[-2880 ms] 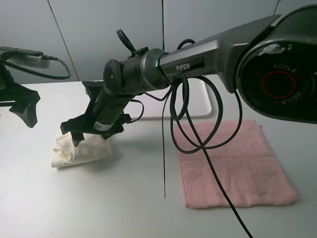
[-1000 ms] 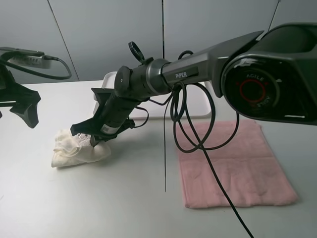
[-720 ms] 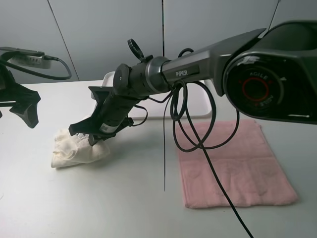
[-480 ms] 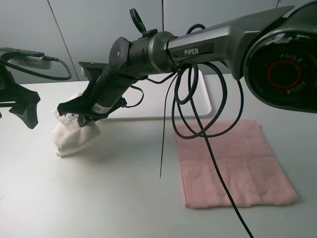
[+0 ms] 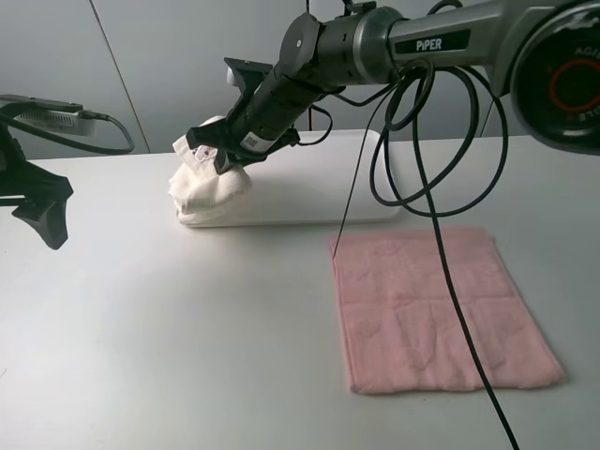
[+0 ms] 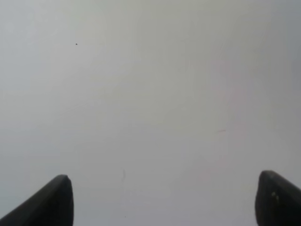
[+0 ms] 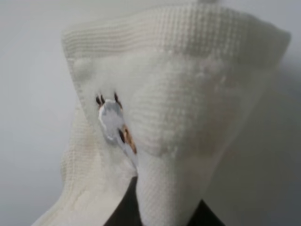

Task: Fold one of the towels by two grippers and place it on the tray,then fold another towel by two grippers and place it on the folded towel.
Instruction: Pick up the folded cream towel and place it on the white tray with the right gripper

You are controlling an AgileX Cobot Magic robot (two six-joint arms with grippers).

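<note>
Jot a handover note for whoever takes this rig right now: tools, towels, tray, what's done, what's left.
Right tool: shut on the bunched cream towel, at the left end of the tray.
Left tool: open, empty, over the table.
Pink towel: flat, unfolded, in front of the tray.
Done: cream towel brought to the tray.
Left: release it, fold the pink towel, stack it on top.

Bunched towel [image 5: 208, 192] at left end of tray [image 5: 314, 192], flat towel [image 5: 441, 309] before it, to the right
</note>
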